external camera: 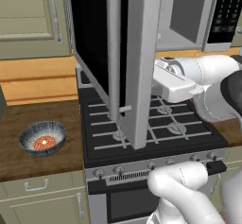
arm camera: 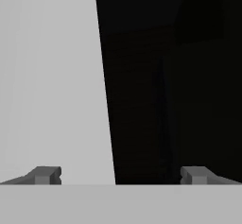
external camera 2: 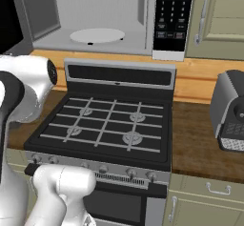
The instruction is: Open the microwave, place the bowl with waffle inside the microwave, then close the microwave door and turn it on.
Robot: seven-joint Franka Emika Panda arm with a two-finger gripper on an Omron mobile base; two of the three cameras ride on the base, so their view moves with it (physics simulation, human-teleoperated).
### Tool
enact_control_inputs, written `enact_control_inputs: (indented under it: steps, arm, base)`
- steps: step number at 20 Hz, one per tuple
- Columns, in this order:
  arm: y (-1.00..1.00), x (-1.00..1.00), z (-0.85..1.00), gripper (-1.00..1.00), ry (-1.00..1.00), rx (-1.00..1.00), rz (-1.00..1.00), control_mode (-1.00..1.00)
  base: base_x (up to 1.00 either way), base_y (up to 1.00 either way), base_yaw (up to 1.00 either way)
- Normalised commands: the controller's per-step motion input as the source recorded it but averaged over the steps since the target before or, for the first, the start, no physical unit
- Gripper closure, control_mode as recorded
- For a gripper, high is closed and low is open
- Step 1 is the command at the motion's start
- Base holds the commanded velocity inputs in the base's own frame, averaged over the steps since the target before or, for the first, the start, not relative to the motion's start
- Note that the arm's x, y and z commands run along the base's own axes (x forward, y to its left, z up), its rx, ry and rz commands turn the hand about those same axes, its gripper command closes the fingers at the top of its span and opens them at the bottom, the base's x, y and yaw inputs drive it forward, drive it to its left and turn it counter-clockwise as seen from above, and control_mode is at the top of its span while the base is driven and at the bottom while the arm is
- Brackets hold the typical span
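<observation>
Speckled grey-blue bowl (external camera: 42,137), reddish-orange waffle (external camera: 44,142)

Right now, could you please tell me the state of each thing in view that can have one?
microwave door: swung wide open, out over the stove.
microwave: cavity open, turntable bare.
bowl: upright on the counter left of the stove, not yet moved.
waffle: lying flat in the bowl.
gripper: fingers spread open, holding nothing, close against the door.
</observation>
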Motion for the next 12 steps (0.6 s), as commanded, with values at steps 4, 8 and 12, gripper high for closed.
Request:
enact_control_inputs:
  steps: [4, 8, 12]
  arm:
    - [0.48, 0.00, 0.00, -1.00, 0.00, -0.02, 0.00, -1.00]
    - [0.43, 0.00, 0.00, -1.00, 0.00, -0.03, 0.00, -1.00]
    - [0.39, 0.00, 0.00, -1.00, 0.00, -0.02, 0.00, -1.00]
  base:
    - [0.00, 0.00, 0.00]
    - [0.00, 0.00, 0.00]
    - [0.00, 0.00, 0.00]
